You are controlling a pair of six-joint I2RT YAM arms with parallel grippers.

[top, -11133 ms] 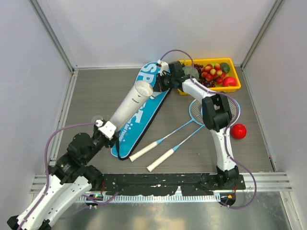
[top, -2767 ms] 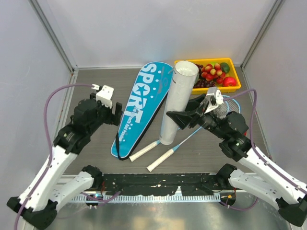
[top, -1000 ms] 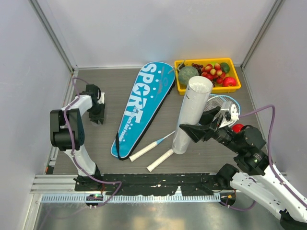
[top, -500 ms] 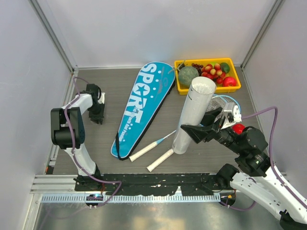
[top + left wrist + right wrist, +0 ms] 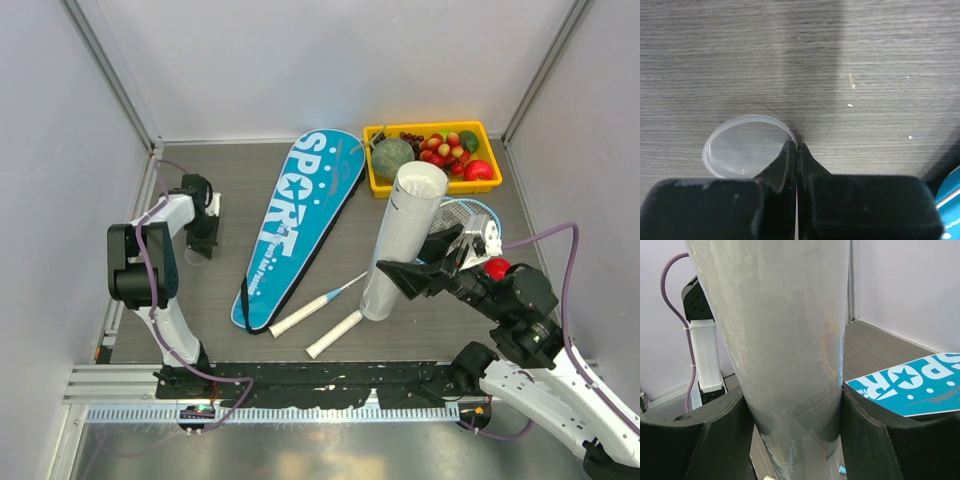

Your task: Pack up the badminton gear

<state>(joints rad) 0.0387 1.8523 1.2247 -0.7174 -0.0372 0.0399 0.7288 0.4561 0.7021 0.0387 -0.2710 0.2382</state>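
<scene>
1. My left pincer (image 5: 797, 150) is fully closed, the two fingers pressed flat together, pointing down at the desk (image 5: 250, 170) on its left side.
2. The closed tips meet at the right rim of a clear round lid (image 5: 747, 145) that lies flat on the desk. I cannot tell whether the rim is caught between the fingers or only touches them.
3. My right pincer (image 5: 410, 265) is spread wide around the white tube (image 5: 400, 240), one finger on each side, gripping it in its lower half.
4. The tube is held upright, open end up, just right of the desk's centre. Its lower end shows by the racket handles; I cannot tell whether it rests on the desk.
5. The blue "SPORT" bag (image 5: 295, 225) lies flat on the desk between my two arms, wide end toward the far wall, narrow end toward me. It is well apart from my left pincer and near the tube.
6. The two rackets (image 5: 300, 317) lie side by side, white handles just right of the bag's narrow end. Their shafts run back behind the tube, and their heads show past it, partly hidden by my right arm.
7. A yellow tray (image 5: 430, 126) of fruit sits at the far right corner, behind the tube's open end.
8. One red fruit (image 5: 497, 267) lies on the desk close by my right arm.
</scene>
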